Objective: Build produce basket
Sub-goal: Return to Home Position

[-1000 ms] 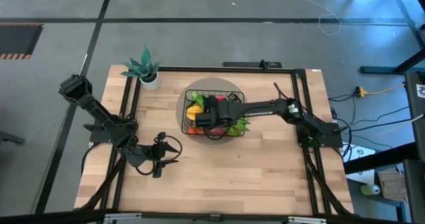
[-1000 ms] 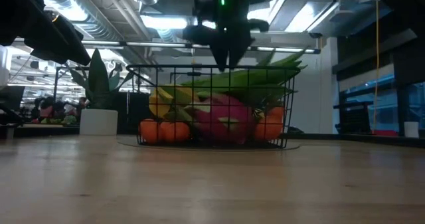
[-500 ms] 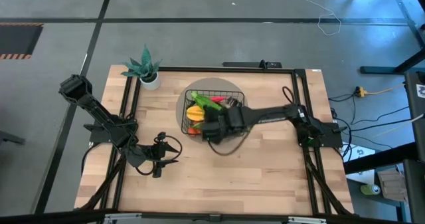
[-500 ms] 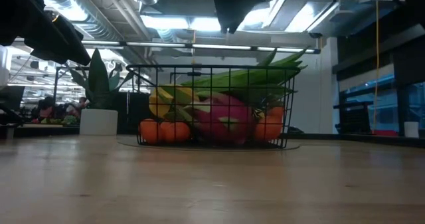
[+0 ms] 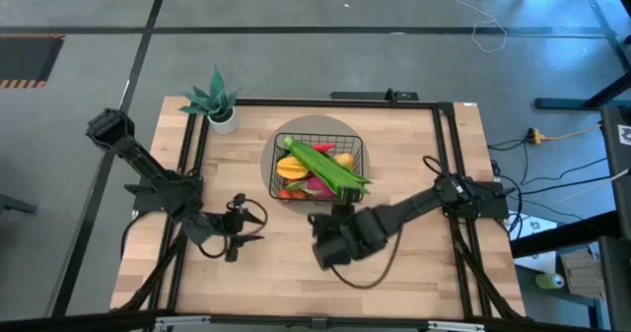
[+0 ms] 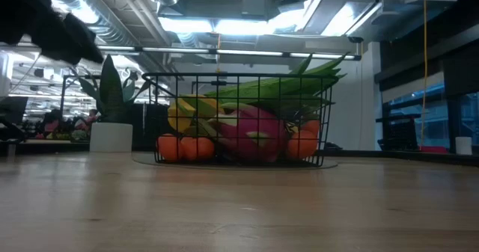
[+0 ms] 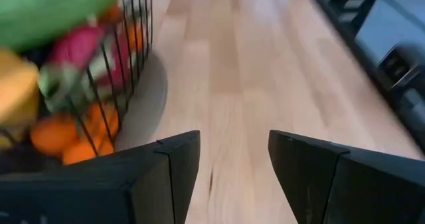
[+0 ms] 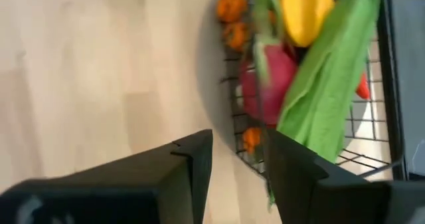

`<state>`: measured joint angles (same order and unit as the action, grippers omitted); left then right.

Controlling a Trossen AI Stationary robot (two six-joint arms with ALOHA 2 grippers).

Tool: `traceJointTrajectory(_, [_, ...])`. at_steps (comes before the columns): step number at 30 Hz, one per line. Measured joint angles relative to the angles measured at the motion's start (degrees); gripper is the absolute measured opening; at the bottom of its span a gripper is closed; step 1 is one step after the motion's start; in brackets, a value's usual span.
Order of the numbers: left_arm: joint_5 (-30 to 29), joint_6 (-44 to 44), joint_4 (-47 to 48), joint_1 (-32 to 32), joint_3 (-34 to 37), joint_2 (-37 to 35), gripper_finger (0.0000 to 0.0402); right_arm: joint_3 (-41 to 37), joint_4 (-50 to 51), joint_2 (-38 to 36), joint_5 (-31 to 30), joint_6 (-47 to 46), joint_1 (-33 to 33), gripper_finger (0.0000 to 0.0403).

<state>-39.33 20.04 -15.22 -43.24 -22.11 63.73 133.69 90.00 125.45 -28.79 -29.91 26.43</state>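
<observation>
The black wire basket [image 5: 317, 169] stands on a grey round mat at the table's middle, filled with produce. A long green leafy bundle [image 5: 330, 169] lies across the top. Under it are a pink dragon fruit [image 6: 251, 132], yellow fruit [image 5: 290, 165] and orange tomatoes [image 6: 183, 146]. My right gripper [image 5: 330, 235] hangs open over bare wood, on the near side of the basket, with nothing between its fingers [image 8: 238, 144]. My left gripper [image 5: 246, 235] stays open near the table's left, low over the wood, pointing past the basket's near side [image 7: 234, 144].
A white pot with a teal plant [image 5: 217, 100] stands at the far left corner. The grey mat [image 5: 279, 189] juts out beyond the basket's left side. Black frame rails [image 5: 444, 155] run along the table's edges. Bare wood lies on the near half and right.
My right gripper has drawn away from above the basket toward the table's near edge, rising out of the low view and rolling as it went. Its fingers stay apart. The basket and produce have not moved; the green bundle now shows uncovered.
</observation>
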Motion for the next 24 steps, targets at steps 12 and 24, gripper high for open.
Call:
traceJointTrajectory(12, [0.8, -14.2, 16.3, 0.0, 0.0, -36.0, 0.0169, 0.0, 0.0, 0.0, -0.1, 1.7, 3.5, 0.0126])
traceJointTrajectory(24, [16.0, -28.3, 21.7, 2.0, 0.0, -53.8, 0.0169, 0.0, 0.0, -0.1, -0.7, 1.9, 2.4, 0.0126])
